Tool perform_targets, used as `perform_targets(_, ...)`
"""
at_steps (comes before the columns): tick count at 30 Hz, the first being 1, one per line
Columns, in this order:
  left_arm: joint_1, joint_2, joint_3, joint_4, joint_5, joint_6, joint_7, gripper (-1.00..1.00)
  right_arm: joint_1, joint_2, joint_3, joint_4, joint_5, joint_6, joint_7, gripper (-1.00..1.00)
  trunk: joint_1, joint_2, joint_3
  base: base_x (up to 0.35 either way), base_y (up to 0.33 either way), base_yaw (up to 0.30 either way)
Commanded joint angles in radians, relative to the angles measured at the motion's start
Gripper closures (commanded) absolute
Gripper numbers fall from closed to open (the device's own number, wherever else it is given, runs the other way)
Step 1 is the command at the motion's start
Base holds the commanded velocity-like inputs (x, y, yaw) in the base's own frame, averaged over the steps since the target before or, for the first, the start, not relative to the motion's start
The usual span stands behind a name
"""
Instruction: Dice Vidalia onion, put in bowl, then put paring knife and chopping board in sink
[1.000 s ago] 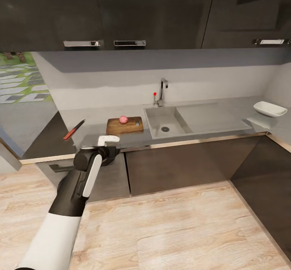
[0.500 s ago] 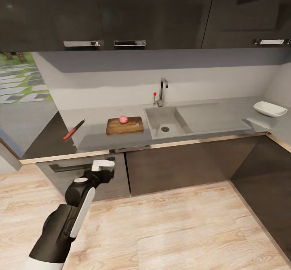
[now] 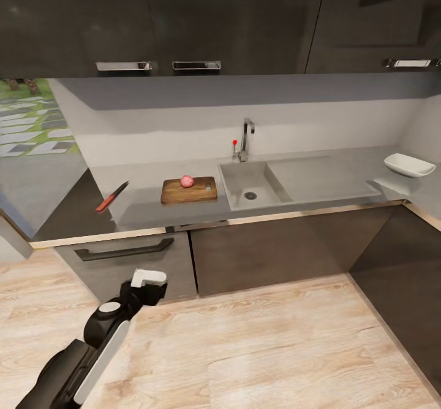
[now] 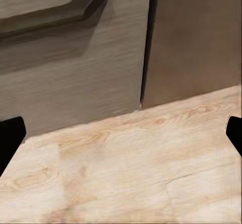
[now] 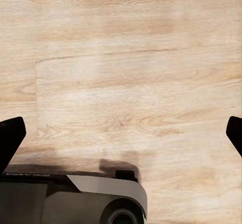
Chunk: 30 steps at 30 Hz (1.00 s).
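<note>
The small round pinkish onion (image 3: 187,181) is seen lying on the dark brown wooden chopping board (image 3: 189,191), up on the grey countertop (image 3: 147,203), far above and ahead of the left pincer (image 3: 149,278). The grey sink (image 3: 252,184) with the chrome faucet (image 3: 246,139) is found just beside the board, further off to the right of that pincer. The slim knife with the red-orange handle (image 3: 112,197) is laid near the counter edge, up and a little to the left of the pincer. The white squarish bowl (image 3: 408,165) is set very far off to the right.

The left pincer is held low over the light wood floor (image 3: 257,347), in front of a drawer with a dark handle (image 4: 55,12). Its fingers are spread wide apart and nothing is held. The right pincer (image 5: 121,133) is also spread wide, pointed down at the floor, and nothing is held.

The knife is probably light and stiff, and a bit slippery. It is best taken by the red-orange handle, never by the sharp blade. The onion is judged to be round and likely to roll.
</note>
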Motion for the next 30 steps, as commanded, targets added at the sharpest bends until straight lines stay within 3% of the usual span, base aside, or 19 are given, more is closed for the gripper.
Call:
perform_targets(1, 0.001, 0.007, -0.003, 0.028, 0.039, -0.021, 0.015, -1.0, -0.001, 0.001, -0.008, 0.0, 0.011, -0.003, -0.001, -1.0, 0.001, -0.002, -0.002, 0.0, 0.0, 0.0)
perform_targets(4, 0.004, 0.013, -0.003, 0.122, 0.085, -0.087, 0.022, -1.0, -0.001, 0.001, -0.008, 0.0, 0.01, -0.003, -0.002, -1.0, 0.001, -0.002, -0.002, 0.0, 0.0, 0.0)
perform_targets(5, 0.005, 0.014, -0.004, 0.22, 0.099, -0.134, 0.021, -1.0, -0.001, 0.001, -0.008, 0.0, 0.011, -0.003, -0.002, -1.0, 0.001, -0.002, -0.002, 0.0, 0.0, 0.0)
perform_targets(12, 0.006, 0.007, -0.004, 0.491, 0.108, -0.315, 0.013, -1.0, -0.001, -0.001, -0.009, 0.0, 0.01, -0.003, -0.003, -1.0, 0.001, -0.002, -0.002, 0.0, 0.0, 0.0)
perform_targets(14, 0.006, -0.013, -0.005, 0.634, 0.109, -0.425, 0.006, -1.0, -0.001, -0.005, -0.013, -0.001, 0.009, -0.003, -0.005, -1.0, 0.001, -0.002, -0.002, 0.0, 0.0, 0.0)
perform_targets(20, 0.006, -0.045, -0.039, 0.82, 0.108, -0.553, -0.019, -1.0, -0.001, -0.006, -0.017, -0.004, 0.007, -0.004, -0.007, -1.0, 0.001, -0.002, -0.002, 0.0, 0.0, 0.0)
perform_targets(22, 0.006, -0.063, -0.073, 0.905, 0.108, -0.627, -0.029, -1.0, -0.001, -0.006, -0.018, -0.006, 0.007, -0.004, -0.007, -1.0, 0.001, -0.002, -0.002, 0.0, 0.0, 0.0)
perform_targets(23, 0.006, -0.09, -0.109, 1.016, 0.108, -0.701, -0.035, -1.0, -0.001, -0.003, -0.018, -0.012, 0.007, -0.006, -0.007, -1.0, 0.001, -0.002, -0.002, 0.0, 0.0, 0.0)
perform_targets(26, 0.006, -0.112, -0.123, 1.112, 0.108, -0.739, -0.037, -1.0, -0.001, -0.002, -0.018, -0.015, 0.007, -0.017, -0.008, -1.0, 0.001, -0.002, -0.002, 0.0, 0.0, 0.0)
perform_targets(30, 0.006, -0.123, -0.129, 1.165, 0.108, -0.763, -0.039, -1.0, -0.001, -0.002, -0.018, -0.016, 0.006, -0.038, -0.01, -1.0, 0.001, -0.002, -0.002, 0.0, 0.0, 0.0)
